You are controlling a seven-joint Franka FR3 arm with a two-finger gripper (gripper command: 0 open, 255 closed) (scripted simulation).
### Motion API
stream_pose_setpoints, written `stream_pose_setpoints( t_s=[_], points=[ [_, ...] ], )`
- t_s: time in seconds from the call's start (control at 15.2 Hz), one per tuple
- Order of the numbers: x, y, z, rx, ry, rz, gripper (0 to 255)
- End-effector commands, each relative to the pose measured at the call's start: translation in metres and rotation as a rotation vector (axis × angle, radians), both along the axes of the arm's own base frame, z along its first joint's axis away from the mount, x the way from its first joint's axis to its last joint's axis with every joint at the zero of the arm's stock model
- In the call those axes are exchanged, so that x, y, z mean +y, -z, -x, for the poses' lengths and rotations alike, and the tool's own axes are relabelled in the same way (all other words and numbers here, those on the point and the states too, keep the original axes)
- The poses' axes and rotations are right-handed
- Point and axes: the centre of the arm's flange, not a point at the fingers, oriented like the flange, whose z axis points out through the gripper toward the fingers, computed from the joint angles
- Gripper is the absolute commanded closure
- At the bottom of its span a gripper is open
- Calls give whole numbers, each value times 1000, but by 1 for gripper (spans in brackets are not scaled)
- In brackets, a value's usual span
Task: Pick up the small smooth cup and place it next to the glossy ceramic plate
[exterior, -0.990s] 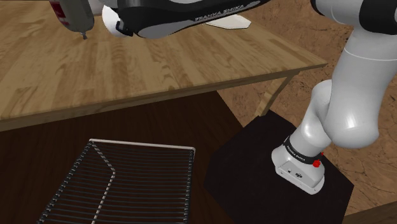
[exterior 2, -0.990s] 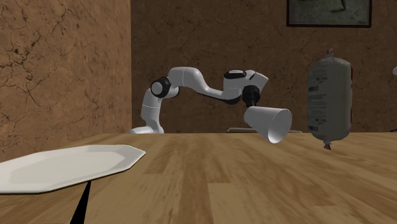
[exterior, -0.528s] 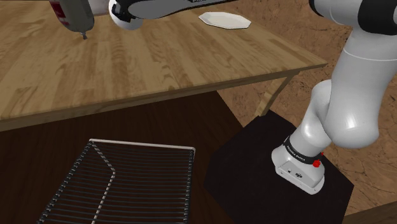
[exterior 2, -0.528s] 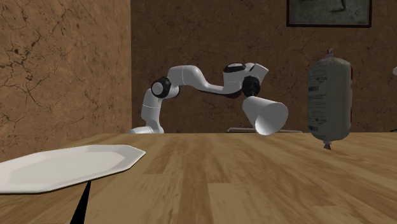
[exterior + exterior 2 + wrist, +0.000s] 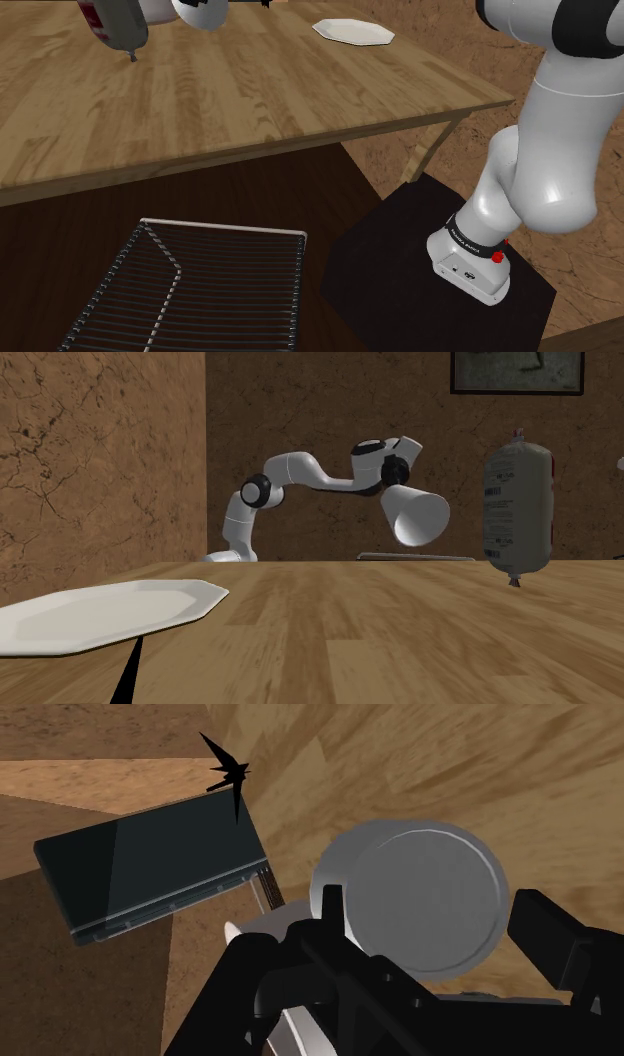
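Now the wooden table (image 5: 250, 100) lies below the white arm (image 5: 545, 150), and the plate (image 5: 100, 612) rests near one corner. The cup (image 5: 415, 517) hangs tilted in the air, well apart from the plate, clasped by the gripper (image 5: 432, 919). I think it should turn upright and come down just beside the plate, not touching.

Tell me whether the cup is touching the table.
Apart. The second exterior view shows the cup in the air above the table, with brown wall visible between its lowest edge and the tabletop.
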Motion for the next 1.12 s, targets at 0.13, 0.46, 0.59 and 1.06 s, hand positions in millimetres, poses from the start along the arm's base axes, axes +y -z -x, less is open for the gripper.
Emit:
stream_pose_setpoints(
  t_s=[0.13,0.46,0.59,1.06],
  points=[
    [-1,-21,1,0,0,0,255],
    [-1,-43,1,0,0,0,255],
    [-20,-37,-16,0,0,0,255],
    [-85,-15,-78,0,0,0,255]
  ],
)
